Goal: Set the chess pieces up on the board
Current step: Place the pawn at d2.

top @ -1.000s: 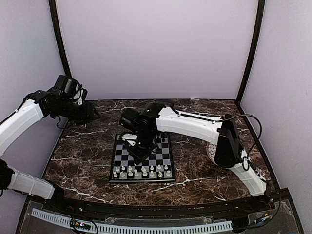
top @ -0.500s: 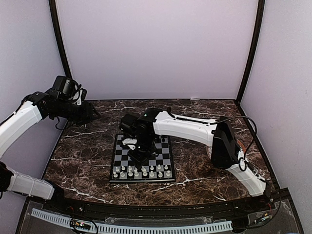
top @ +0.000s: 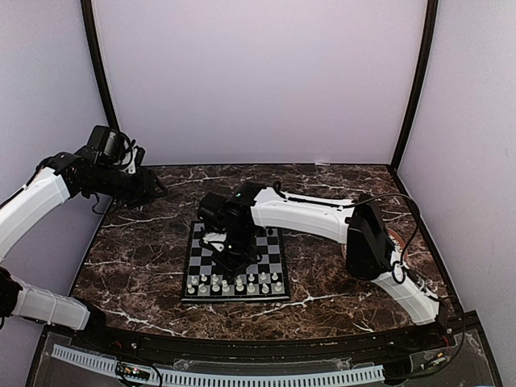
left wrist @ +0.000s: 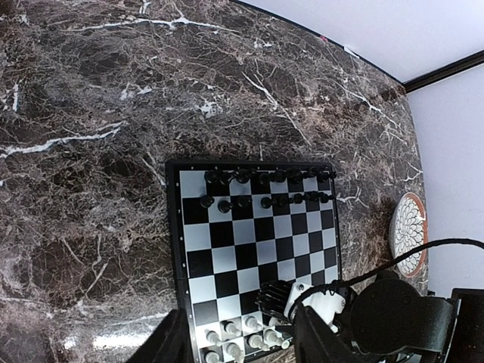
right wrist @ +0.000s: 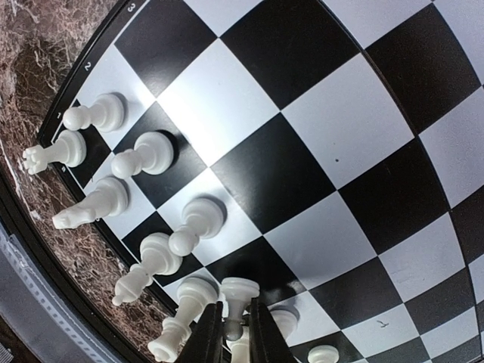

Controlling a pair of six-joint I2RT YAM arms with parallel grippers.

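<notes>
Right hand (right wrist: 227, 324) low over the board (right wrist: 249, 174), opening around a cream-white piece (right wrist: 239, 290) beside the other white pieces (right wrist: 144, 155); left hand (top: 150, 187) raised off-board, fingers apart.

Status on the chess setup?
Right gripper opening around a white piece, low over the board, near rows. Left gripper open, empty, raised far-left. Neighbouring white pieces crowd tight.

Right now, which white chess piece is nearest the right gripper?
The white piece at the bottom edge of the right wrist view: it alone sits between the right gripper's fingers; the others stand apart.
</notes>
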